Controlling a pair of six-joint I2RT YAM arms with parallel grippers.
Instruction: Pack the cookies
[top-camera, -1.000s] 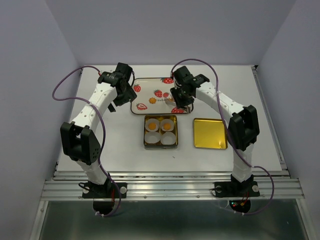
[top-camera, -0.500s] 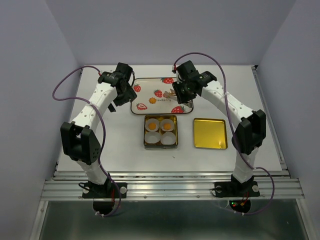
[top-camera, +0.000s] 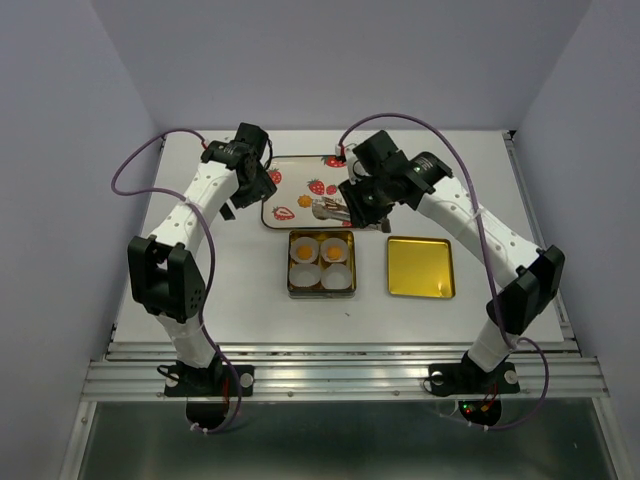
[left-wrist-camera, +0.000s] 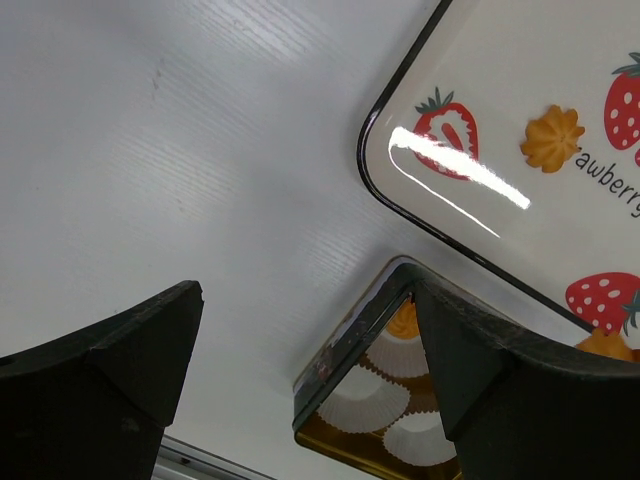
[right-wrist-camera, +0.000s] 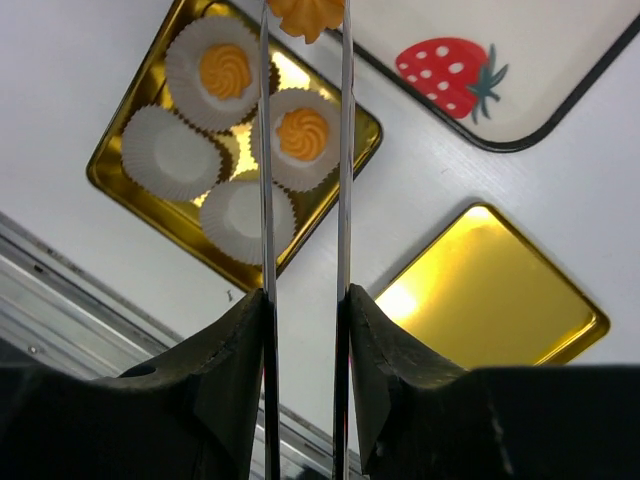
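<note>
A gold tin (top-camera: 322, 291) holds four white paper cups; the two far cups each hold an orange cookie (right-wrist-camera: 225, 70) (right-wrist-camera: 302, 132), and the two near cups (right-wrist-camera: 170, 152) are empty. My right gripper (right-wrist-camera: 305, 300) is shut on metal tongs (right-wrist-camera: 263, 180). The tong tips reach over the strawberry tray (top-camera: 290, 170), with a cookie (right-wrist-camera: 305, 15) between them. Another cookie (left-wrist-camera: 552, 138) lies on the tray. My left gripper (left-wrist-camera: 305, 340) is open and empty above the table, by the tray's left corner.
The tin's gold lid (top-camera: 420, 267) lies flat to the right of the tin. The tray (left-wrist-camera: 470, 230) has a raised black rim. The tin's corner (left-wrist-camera: 345, 370) shows between my left fingers. Purple walls stand on three sides.
My right arm has swung so that the tongs moved up over the tray, with a cookie between them. My left arm has shifted slightly towards the tray.
</note>
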